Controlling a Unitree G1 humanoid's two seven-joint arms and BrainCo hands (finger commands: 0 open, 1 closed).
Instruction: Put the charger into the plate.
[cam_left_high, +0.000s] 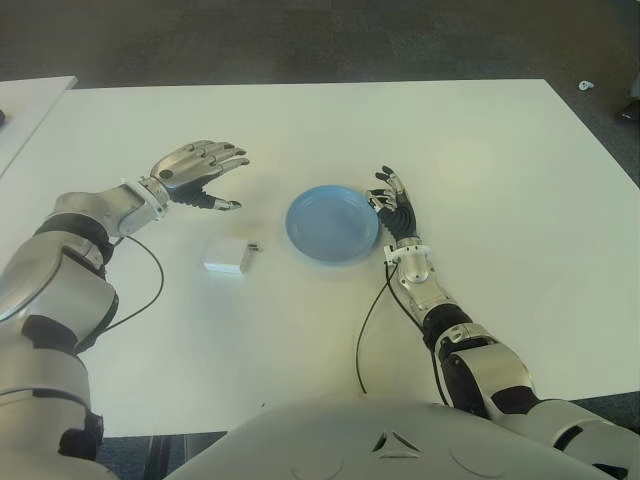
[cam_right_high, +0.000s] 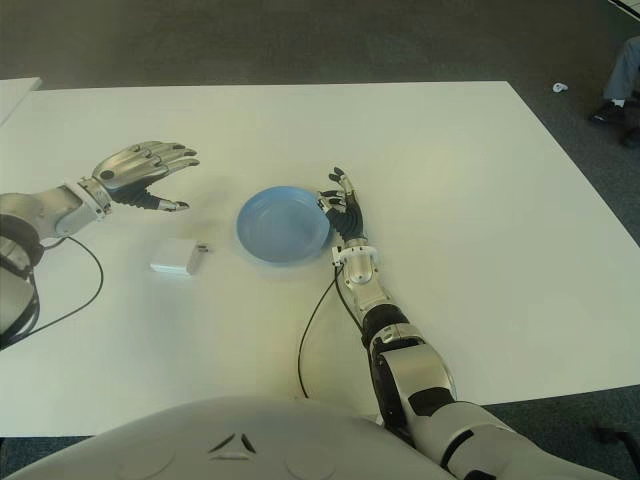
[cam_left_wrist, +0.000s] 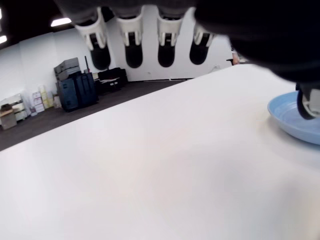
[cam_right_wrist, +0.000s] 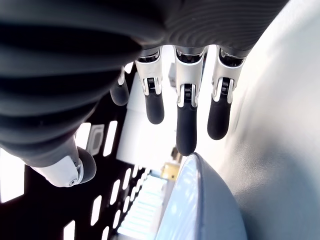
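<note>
On a white counter (cam_left_high: 480, 150), a small white charger (cam_left_high: 227, 256) lies flat, just left of a round blue plate (cam_left_high: 332, 224) and clear of its rim, its metal prongs pointing toward the plate. Neither hand touches the charger. The robot's left hand (cam_left_high: 196, 170) hovers beyond the charger and to its left, palm down, its silver fingers (cam_left_high: 222, 155) spread and empty, the thumb reaching toward the plate. The right hand (cam_left_high: 393, 205) shows at the plate's right edge, close beside the rim, its dark fingers (cam_right_wrist: 183, 122) extended and relaxed, holding nothing; the right wrist view shows the fingertips just above the plate's rim. A thin black cable (cam_left_high: 368, 330) trails from the right forearm across the counter toward the robot's body, and another loops by the left arm (cam_left_high: 150, 285). Beyond the counter's far edge lies dark carpeted floor (cam_left_high: 300, 40).
</note>
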